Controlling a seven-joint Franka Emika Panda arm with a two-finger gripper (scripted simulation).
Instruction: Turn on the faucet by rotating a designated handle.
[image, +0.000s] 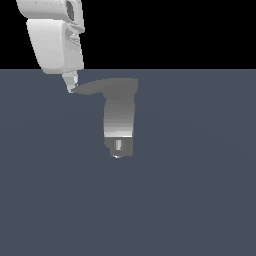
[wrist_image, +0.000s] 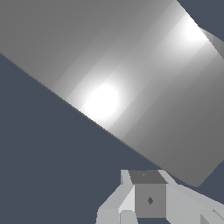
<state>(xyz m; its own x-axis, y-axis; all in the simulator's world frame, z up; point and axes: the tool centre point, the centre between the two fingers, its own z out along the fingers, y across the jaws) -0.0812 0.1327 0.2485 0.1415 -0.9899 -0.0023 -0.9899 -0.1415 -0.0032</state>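
1. The small grey metal faucet (image: 119, 122) stands on the flat dark blue-grey floor (image: 200, 200), near the middle of the exterior view.
2. Its flat, thin grey handle (image: 102, 87) points toward the exterior view's left.
3. The white blocky robot gripper (image: 72, 87) touches the handle's pointed tip from above.
4. I cannot tell if the fingers are apart or squeezed together.

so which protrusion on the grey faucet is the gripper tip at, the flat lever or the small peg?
The flat, tapering grey lever on the wide cap: the white gripper sits at its pointed end. The small pale peg sits low on the faucet base, well away.
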